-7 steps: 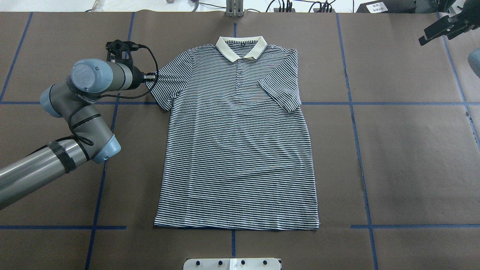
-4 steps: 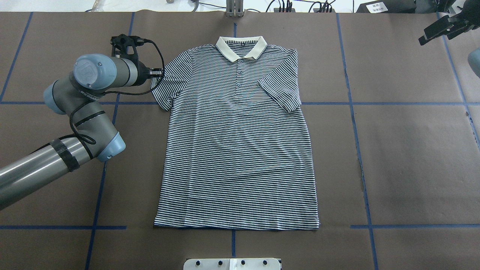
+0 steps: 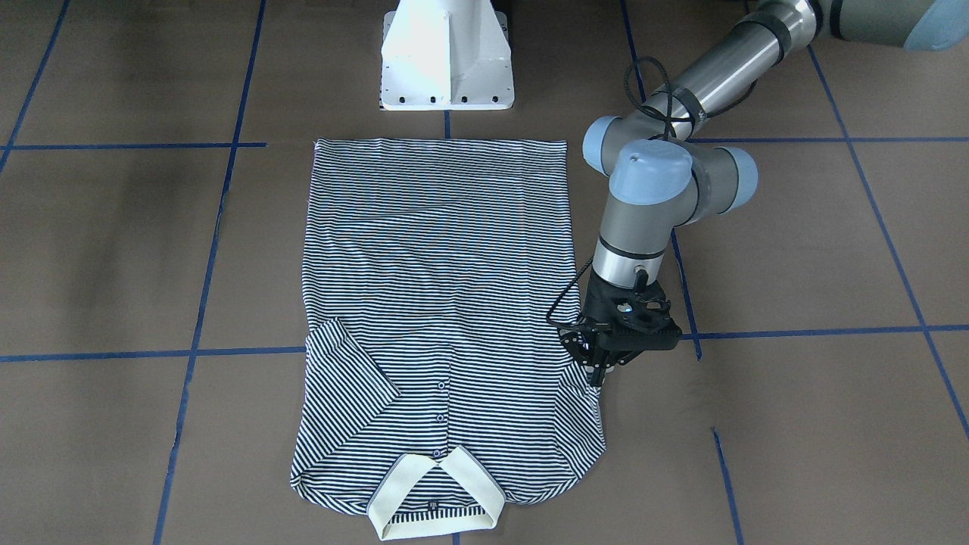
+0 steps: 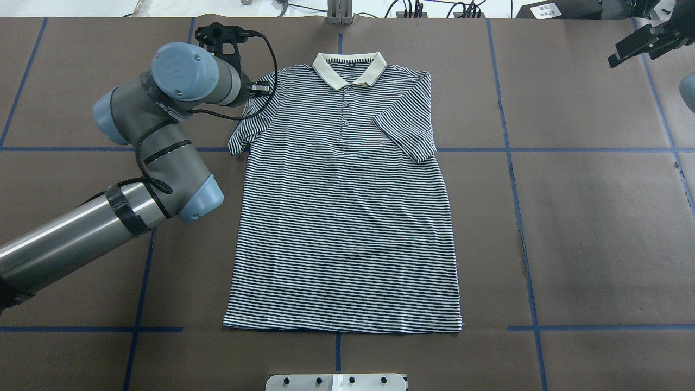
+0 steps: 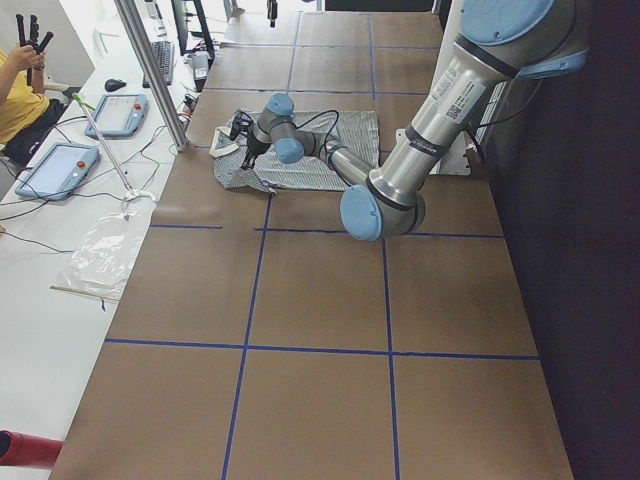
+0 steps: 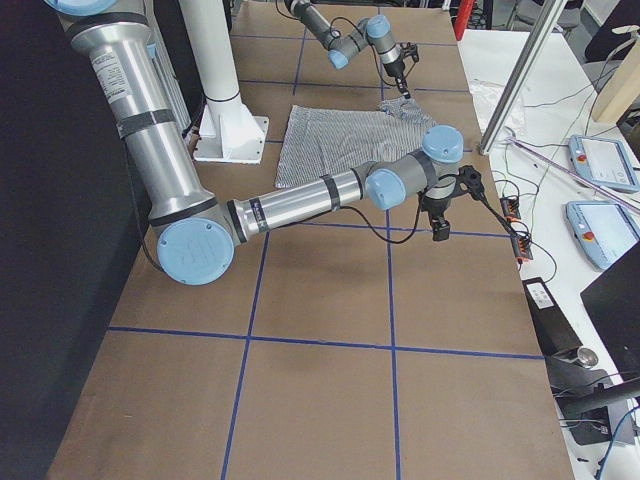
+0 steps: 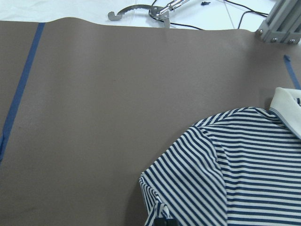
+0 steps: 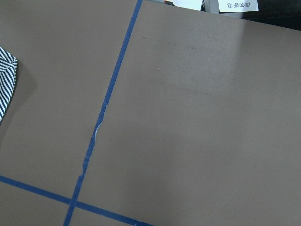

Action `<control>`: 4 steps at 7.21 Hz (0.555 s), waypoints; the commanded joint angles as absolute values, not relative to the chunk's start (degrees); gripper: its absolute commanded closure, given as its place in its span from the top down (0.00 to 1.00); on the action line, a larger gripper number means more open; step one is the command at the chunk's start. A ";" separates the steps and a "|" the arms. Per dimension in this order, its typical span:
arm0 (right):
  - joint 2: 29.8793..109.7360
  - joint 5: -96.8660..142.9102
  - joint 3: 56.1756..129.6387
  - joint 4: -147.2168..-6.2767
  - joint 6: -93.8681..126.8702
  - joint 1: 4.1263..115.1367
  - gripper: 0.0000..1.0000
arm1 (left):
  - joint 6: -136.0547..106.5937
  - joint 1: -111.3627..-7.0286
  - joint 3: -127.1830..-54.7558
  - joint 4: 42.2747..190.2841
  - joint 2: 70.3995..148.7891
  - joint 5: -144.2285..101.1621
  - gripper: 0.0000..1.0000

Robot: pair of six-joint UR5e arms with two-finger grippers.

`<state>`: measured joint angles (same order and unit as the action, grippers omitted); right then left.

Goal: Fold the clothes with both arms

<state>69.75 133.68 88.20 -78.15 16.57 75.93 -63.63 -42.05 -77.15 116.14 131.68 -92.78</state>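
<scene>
A: Desk (image 4: 597, 228): brown paper with a blue tape grid. Polo shirt (image 4: 347, 217) lies flat at its middle, front up, hem toward the robot.

B: Arms?

A: Left arm (image 4: 152, 136) reaches over the shirt's shoulder on its own side. The right arm is mostly out of frame, well apart from the cloth.

B: Step in hand?

A: Sleeve folds, by the look of it. Folded sleeve (image 4: 404, 130), on the right arm's side, lies turned in across the chest. Open sleeve (image 4: 247, 127) is bunched at its hem. Left fingers (image 3: 599, 376) are pressed together there, pinching the hem.

B: Next move?

A: Probably carry the pinched hem inward over the chest and lay it to mirror the first sleeve. The carry should stay low so the body panel is not dragged. Then release. Body folds are not yet begun.

B: The other side?

A: Right fingers (image 4: 638, 43) hover over bare desk at the far corner. Cannot tell whether they are spread or together, as they show dark and side-on.

B: Gaps?

A: Overhead, the left wrist covers the pinch. The left wrist camera catches only a dark tip at its bottom edge. Buttons show below the collar (image 4: 350, 68), but no chest logo can be made out.
</scene>
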 commanded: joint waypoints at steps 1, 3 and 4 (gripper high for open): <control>70.40 133.68 88.68 -78.05 16.52 75.94 1.00 | -68.53 -37.98 -74.81 106.22 138.22 -88.35 0.00; 70.84 133.68 89.21 -77.78 16.70 75.85 1.00 | -72.23 -37.01 -65.18 104.59 144.11 -86.41 0.00; 70.84 133.68 89.21 -77.78 16.70 75.85 1.00 | -72.42 -37.00 -63.82 104.59 144.84 -86.22 0.00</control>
